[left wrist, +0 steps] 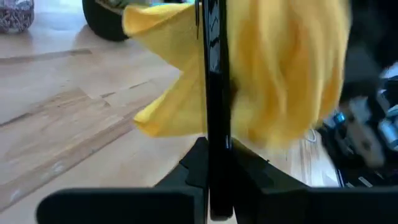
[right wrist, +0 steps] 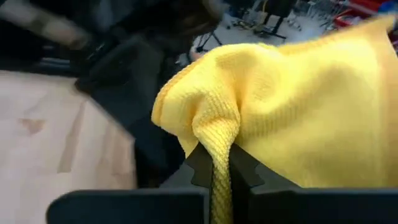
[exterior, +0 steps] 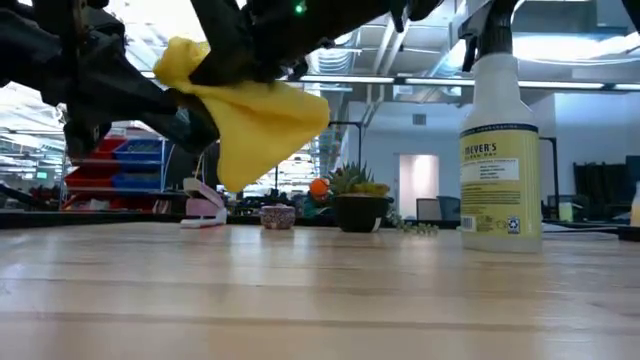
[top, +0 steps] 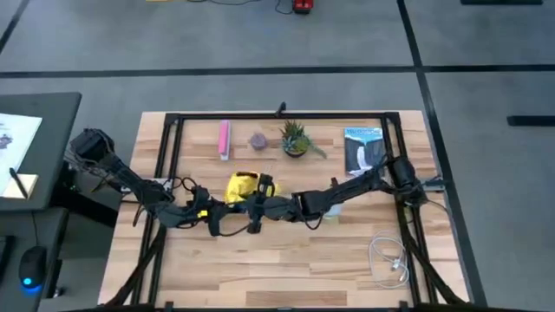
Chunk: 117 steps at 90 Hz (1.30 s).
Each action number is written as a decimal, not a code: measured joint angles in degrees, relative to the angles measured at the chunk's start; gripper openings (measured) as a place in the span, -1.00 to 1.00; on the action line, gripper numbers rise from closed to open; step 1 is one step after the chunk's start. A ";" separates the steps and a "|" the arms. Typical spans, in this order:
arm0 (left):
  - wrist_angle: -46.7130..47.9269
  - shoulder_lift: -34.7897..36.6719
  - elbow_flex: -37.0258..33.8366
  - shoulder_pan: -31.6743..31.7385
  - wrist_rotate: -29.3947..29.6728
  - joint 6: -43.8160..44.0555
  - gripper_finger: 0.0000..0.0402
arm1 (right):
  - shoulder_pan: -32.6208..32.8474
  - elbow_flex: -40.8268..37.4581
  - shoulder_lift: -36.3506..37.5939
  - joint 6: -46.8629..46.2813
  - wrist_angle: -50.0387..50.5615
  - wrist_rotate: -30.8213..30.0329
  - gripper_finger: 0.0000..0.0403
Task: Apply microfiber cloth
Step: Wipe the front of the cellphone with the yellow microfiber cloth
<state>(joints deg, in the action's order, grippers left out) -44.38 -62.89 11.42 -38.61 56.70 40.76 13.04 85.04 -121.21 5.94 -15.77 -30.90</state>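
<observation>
Table: we see bare pale wood planks (top: 286, 260) across the lower frame of the high view, with a coiled white cable (top: 388, 257) at lower right.
Left end effector: at center frame from above, the left end effector (top: 208, 208) comes in from the left; in its wrist view its fingers (left wrist: 214, 168) are pressed together on a thin black upright slab, the phone (left wrist: 211, 74), seen edge-on.
Right end effector: the right end effector (top: 260, 204) reaches in from the right, its fingers (right wrist: 202, 163) pinching a fold of the cloth.
Microfiber cloth: we find the bright yellow microfiber cloth (top: 244, 186) bunched at center frame, hanging clear of the table in the low view (exterior: 262, 122) and draped just behind the phone.
Spray bottle: a labeled spray bottle (exterior: 499, 150) stands at right in the low view.
Far row: across the upper frame sit a pink bar (top: 225, 139), a small purplish object (top: 257, 140), a potted plant (top: 295, 139) and a printed packet (top: 363, 149).
</observation>
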 joint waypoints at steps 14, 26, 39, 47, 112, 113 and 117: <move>-0.51 0.00 0.00 -0.02 0.18 -0.20 -0.92 | 1.47 -0.05 -0.02 -1.91 1.10 0.22 -1.00; -2.21 0.02 0.00 0.00 0.36 -1.75 -0.92 | 2.24 -0.05 -0.02 -3.21 2.03 0.15 -1.00; -6.41 0.02 0.00 0.00 0.36 -6.33 -0.92 | 2.32 0.04 0.09 -3.76 3.54 -1.36 -1.00; -7.09 0.02 -0.02 0.07 0.65 -7.33 -0.92 | 2.42 0.04 0.09 -1.20 4.45 -5.79 -1.00; -7.37 0.09 0.00 -0.01 -1.20 -7.19 -0.92 | -0.38 -0.10 7.60 6.20 4.22 -9.65 -1.00; -7.34 0.09 0.00 -0.02 -1.28 -7.22 -0.92 | -0.28 -0.10 7.60 5.89 4.25 -8.95 -1.00; -7.22 0.09 0.00 -0.04 -1.55 -7.34 -0.92 | 0.10 -0.10 7.17 4.60 4.25 -6.24 -1.00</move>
<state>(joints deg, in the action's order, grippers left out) -51.60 -62.81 11.42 -38.65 55.15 33.41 13.14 84.95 -114.04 10.54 -11.52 -37.14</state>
